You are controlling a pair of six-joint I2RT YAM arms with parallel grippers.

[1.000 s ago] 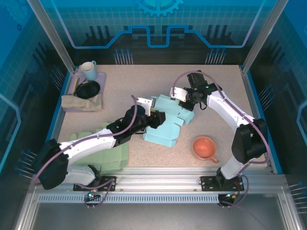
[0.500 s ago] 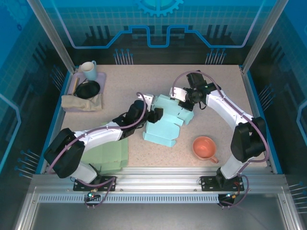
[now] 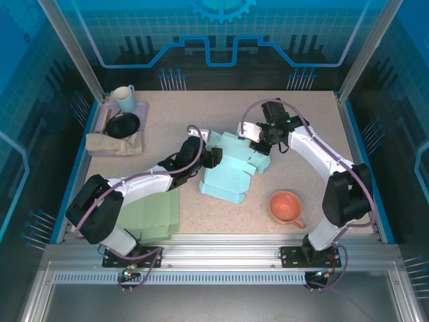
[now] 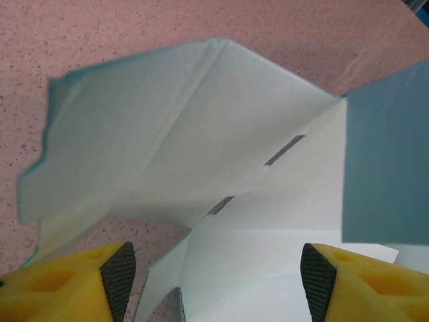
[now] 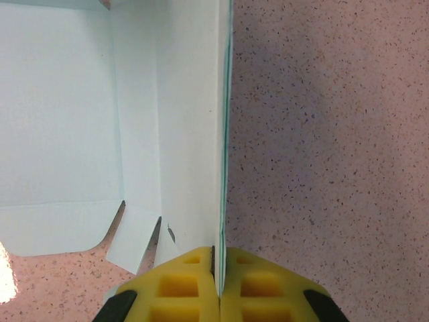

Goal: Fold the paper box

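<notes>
So the paper box (image 3: 231, 171) sits around the middle of the table (image 3: 301, 114), half formed, with one wall standing up at its far right side. Our right gripper (image 5: 218, 258) is closed tight on the thin top edge of that wall and pinches it upright. Our left gripper (image 4: 214, 268) is at the box's left end with its fingers spread wide and nothing caught between them; the box floor and the left flap (image 4: 120, 127) just lie ahead of it. We reckon the step here is getting that left flap up. To do it well we'd treat the right pinch as an anchor and not tug with it, or the whole box probably slides. The left gripper wants to go in low, catch the flap near its free edge rather than at the crease, and swing it up along the crease so it doesn't buckle. The slots (image 4: 284, 149) look like where tabs go, so we'd line up before pushing.
</notes>
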